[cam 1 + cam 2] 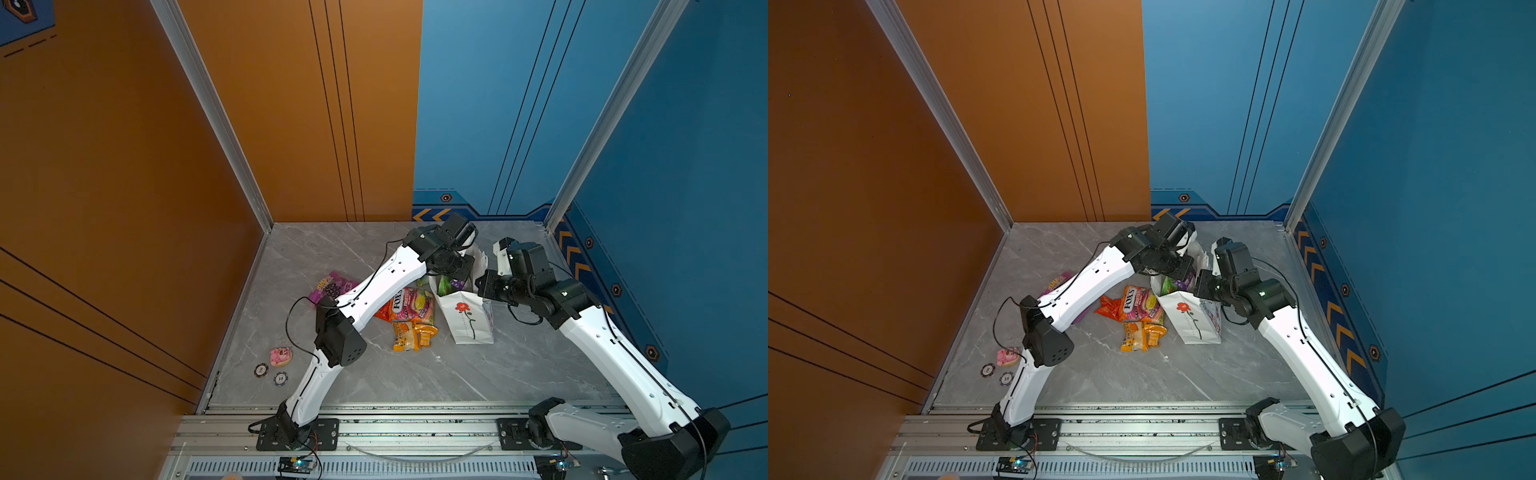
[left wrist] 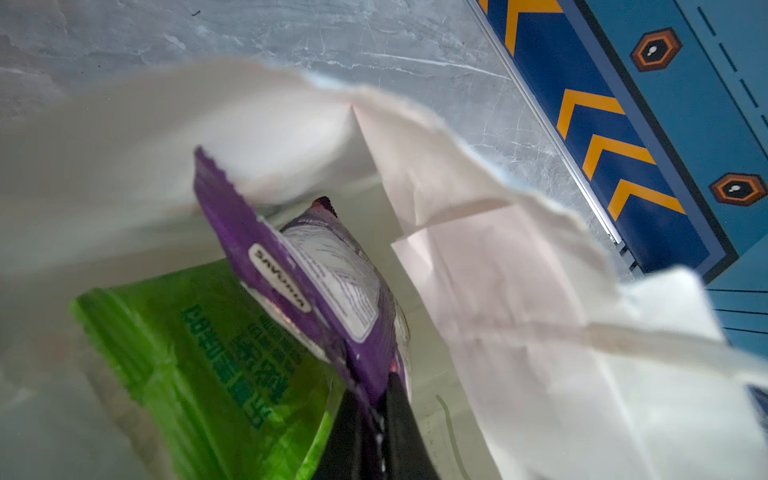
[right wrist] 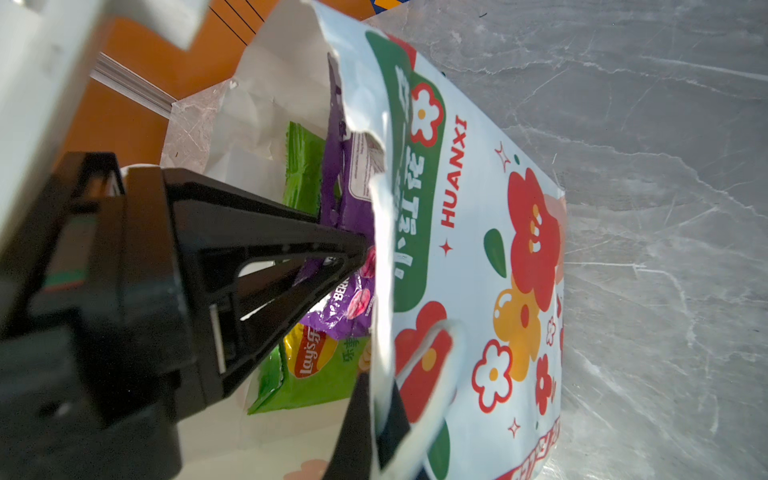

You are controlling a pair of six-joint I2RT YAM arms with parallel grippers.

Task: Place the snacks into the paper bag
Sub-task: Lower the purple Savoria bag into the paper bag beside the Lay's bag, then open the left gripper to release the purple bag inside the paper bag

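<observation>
Nipping purple packet, half buried in paper bag, with closed left jaws; pinching bag's 3 o'clock wall with closed right jaws. Legible: HUANXI, Lay's on green packet, FOX'S packet.

I see a pink toy on the grey marble tabletop, with one poker chip and a second chip just beside it.

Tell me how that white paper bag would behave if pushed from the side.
Probably floppy: the paper bag looks wavy and creased at the rim where the right gripper pinches it. Likely apt to tip: it stands tall on a narrow base. The green packet and the purple packet in the left gripper probably add little weight.
</observation>
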